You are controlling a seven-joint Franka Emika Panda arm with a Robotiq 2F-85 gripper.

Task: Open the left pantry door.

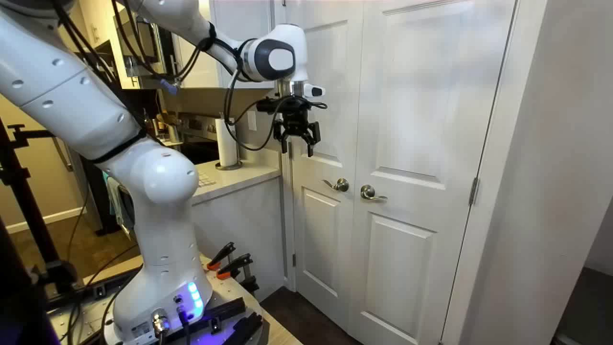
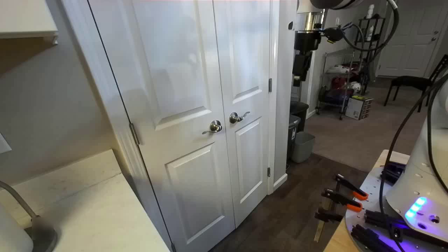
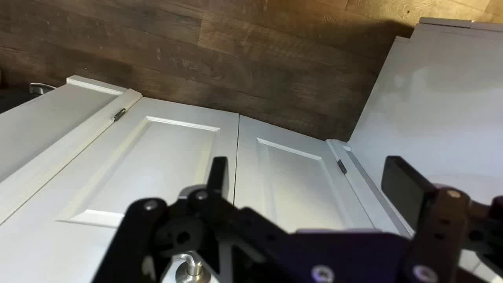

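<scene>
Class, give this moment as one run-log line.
left pantry door shut | its lever handle not grasped | gripper open, empty, pointing down

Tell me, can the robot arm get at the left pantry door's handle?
Probably yes: its gripper hangs open, and both exterior views show nothing between it and the lever handle of the left pantry door. Hanging higher and pointing down, it likely needs lowering and turning.

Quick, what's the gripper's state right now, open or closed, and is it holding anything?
Gripper: open, fingers spread apart, holding nothing.
</scene>
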